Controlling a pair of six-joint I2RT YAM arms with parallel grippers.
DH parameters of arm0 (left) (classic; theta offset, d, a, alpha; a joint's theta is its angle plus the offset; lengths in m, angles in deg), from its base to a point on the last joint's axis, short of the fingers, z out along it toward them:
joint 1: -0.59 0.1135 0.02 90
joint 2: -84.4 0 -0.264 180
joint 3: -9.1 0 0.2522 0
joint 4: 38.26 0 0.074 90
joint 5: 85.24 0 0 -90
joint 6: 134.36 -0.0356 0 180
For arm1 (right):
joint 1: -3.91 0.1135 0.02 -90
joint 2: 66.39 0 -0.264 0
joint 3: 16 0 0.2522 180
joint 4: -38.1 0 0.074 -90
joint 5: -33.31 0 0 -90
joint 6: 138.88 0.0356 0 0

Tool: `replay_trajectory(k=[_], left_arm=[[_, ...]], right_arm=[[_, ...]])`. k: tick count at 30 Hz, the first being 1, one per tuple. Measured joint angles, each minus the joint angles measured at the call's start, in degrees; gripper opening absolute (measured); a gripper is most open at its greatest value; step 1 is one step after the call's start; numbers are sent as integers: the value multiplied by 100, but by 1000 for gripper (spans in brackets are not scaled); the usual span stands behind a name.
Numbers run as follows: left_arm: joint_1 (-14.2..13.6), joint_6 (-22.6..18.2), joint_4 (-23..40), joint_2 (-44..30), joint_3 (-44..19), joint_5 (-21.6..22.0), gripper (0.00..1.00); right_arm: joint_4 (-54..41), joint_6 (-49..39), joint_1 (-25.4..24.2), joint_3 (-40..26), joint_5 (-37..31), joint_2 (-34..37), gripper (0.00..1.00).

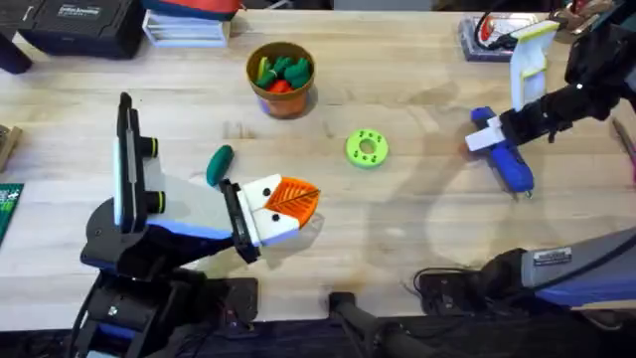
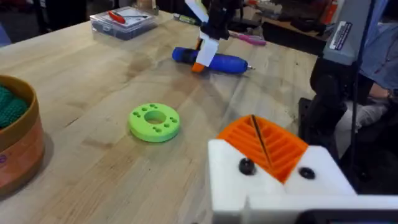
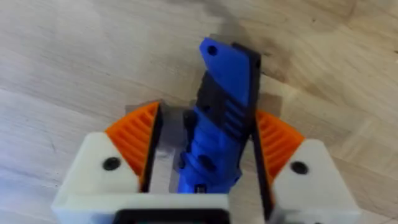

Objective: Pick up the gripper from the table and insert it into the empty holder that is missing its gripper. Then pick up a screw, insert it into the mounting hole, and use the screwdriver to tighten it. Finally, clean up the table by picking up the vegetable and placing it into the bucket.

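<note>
The bucket (image 1: 281, 80) stands at the table's (image 1: 397, 229) far middle with toy vegetables inside. Nearer and to its right lies the disc (image 1: 367, 147). The vegetable (image 1: 219, 164) lies left of the disc, just behind the left gripper (image 1: 288, 207). The screwdriver (image 1: 505, 157) lies far right, between the right gripper's (image 1: 484, 134) fingers.

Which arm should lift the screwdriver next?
Right. The right gripper already straddles the blue screwdriver, orange pads either side. The left gripper sits across the table, left of the green disc.
</note>
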Motion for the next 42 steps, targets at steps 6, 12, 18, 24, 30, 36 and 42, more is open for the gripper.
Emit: replay_trajectory(k=[6, 12, 18, 24, 30, 36, 42], left_arm=[[1, 0, -2, -1, 0, 1, 4], [1, 0, 0, -1, 0, 1, 4], [1, 0, -2, -1, 0, -1, 4], [0, 0, 0, -1, 0, 1, 4], [1, 0, -2, -1, 0, 1, 4], [1, 0, 0, -1, 0, 1, 4], [1, 0, -1, -1, 0, 0, 4]], right_arm=[[50, -37, 0, 0, 4, 2, 515], [146, -87, 0, 0, -3, 20, 52], [171, 148, 2, -7, -1, 24, 24], [319, 838, 72, -120, -1, -142, 24], [616, 1596, 259, -124, -91, -1249, 24], [665, 2368, 318, -179, -130, -2609, 24], [1043, 2825, 710, 120, -122, -3785, 24]])
